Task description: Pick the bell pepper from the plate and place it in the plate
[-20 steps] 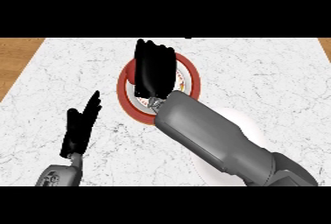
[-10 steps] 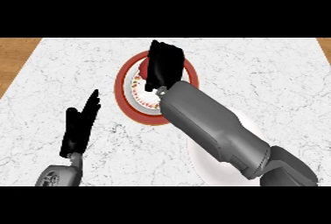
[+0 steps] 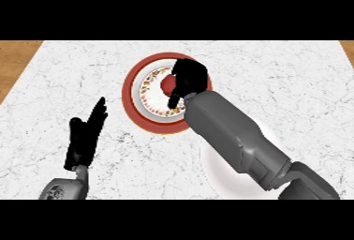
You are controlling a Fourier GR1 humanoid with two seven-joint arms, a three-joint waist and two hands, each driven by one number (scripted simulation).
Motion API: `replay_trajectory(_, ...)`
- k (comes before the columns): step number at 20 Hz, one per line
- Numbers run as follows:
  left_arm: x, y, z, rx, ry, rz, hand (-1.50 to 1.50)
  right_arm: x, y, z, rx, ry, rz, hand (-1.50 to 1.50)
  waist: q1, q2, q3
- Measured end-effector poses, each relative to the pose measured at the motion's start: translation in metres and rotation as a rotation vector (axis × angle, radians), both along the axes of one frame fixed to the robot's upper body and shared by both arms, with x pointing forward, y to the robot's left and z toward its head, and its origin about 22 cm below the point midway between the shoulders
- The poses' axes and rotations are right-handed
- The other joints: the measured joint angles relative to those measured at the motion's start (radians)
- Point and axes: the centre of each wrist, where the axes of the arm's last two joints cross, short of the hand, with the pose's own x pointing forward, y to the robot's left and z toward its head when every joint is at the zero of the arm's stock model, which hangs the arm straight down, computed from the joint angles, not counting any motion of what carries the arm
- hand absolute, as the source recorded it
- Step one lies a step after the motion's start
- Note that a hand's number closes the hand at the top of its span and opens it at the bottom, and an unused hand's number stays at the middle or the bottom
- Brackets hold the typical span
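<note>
A red bell pepper (image 3: 167, 85) is held in my right hand over a red-rimmed patterned plate (image 3: 130, 93) at the counter's centre back. My right hand (image 3: 191, 77) is over the plate's right half, fingers curled down above the pepper and thumb below it, hiding most of it. A plain white plate (image 3: 216, 176) sits nearer, at the lower right, largely covered by my right forearm. My left hand (image 3: 85, 136) stands open at the lower left, fingers up, well apart from both plates.
The white marble counter (image 3: 290, 79) ends in wooden strips at the far left (image 3: 14, 65) and far right.
My right hand has shifted right over the red-rimmed plate and has carried the pepper along with it. The left hand has not moved.
</note>
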Motion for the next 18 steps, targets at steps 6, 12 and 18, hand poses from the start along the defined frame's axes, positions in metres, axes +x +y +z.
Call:
replay_trajectory(6, -0.003, -0.001, -0.004, 0.002, 0.006, 0.0, 0.0, 0.005, -0.009, -0.007, 0.074, 0.037, 0.116, -1.5, -0.006, -0.002, 0.001)
replay_trajectory(12, -0.005, 0.008, -0.006, 0.008, 0.016, 0.02, 0.0, 0.003, -0.01, 0.007, 0.406, -0.154, 0.171, -1.5, -0.022, -0.007, 0.002)
replay_trajectory(18, -0.009, 0.011, -0.005, 0.008, 0.018, 0.042, 0.0, 0.001, -0.031, -0.002, 0.703, -0.249, 0.148, -1.5, -0.042, -0.012, 0.002)
